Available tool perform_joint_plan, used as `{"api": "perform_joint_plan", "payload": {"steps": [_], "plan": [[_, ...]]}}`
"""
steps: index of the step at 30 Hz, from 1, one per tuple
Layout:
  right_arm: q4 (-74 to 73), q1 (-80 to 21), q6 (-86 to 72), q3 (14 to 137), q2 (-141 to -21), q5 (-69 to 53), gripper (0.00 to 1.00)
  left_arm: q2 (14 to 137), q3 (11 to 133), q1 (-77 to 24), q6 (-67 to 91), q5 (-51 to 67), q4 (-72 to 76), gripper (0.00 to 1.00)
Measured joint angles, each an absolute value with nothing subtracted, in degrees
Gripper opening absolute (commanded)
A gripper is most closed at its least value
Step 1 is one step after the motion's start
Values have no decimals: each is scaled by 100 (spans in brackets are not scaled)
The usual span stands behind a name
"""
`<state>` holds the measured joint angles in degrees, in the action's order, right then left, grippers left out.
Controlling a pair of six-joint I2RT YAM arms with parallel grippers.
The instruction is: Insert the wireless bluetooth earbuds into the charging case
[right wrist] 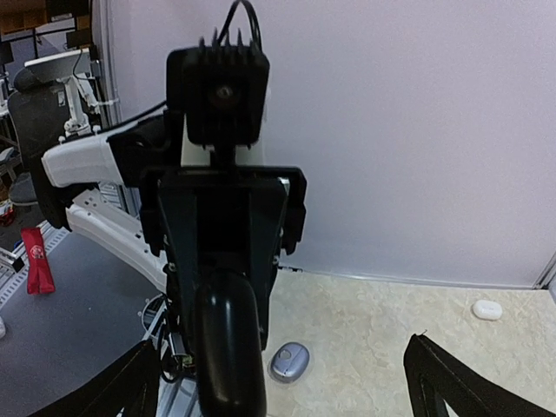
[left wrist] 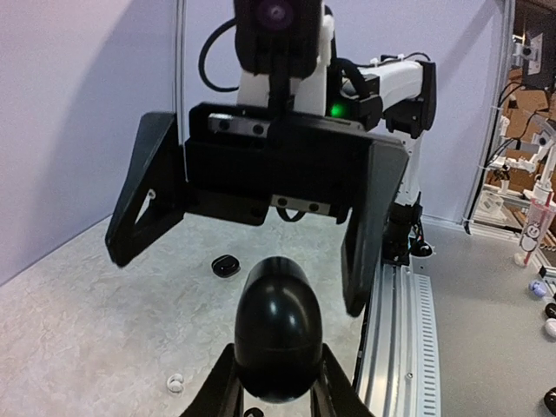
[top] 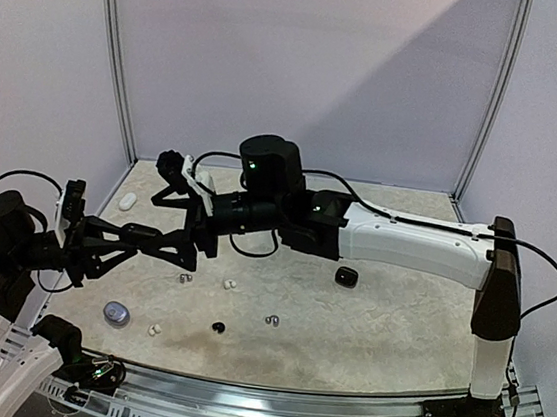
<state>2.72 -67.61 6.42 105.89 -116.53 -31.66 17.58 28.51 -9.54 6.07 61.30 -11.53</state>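
The left gripper is clamped on a black charging case, a smooth egg-shaped shell held up off the worktop between its two fingers. Facing it head-on is the right gripper, its jaws spread wide with nothing held; in the left wrist view one of its fingers hangs to each side of the case. The right wrist view shows the same meeting from the other side. There the case is dark and narrow at the centre, and the right gripper's own fingers sit far apart at the bottom corners. In the top view the two grippers meet over the left part of the worktop, but black fingers and black case merge, so the case is probably where the tips cross and I cannot pick it out. Only the top view shows all the wireless bluetooth earbuds. They lie loose on the worktop near the front middle: two white, one black and two silvery grey hooks, none in any case. That view also shows a second black case toward the right, a grey case at front left and a white case at back left. The right wrist view catches the grey and white ones. The left wrist view catches the black one and a single white bud.
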Motion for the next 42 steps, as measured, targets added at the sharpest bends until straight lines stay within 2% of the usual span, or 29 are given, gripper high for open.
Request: {"api": "perform_joint_plan", "payload": {"steps": [8, 22, 42], "plan": [[-130, -6761, 792, 11017, -11955, -2985, 96, 1758, 2862, -1046, 318, 6171, -1212, 0], [-749, -6820, 882, 11330, -12088, -2906, 89, 1765, 3096, -1127, -1041, 5972, -2211, 0], [-779, -6770, 528, 11332, -12127, -2971, 86, 1802, 3098, -1149, -1238, 5813, -2362, 0]]}}
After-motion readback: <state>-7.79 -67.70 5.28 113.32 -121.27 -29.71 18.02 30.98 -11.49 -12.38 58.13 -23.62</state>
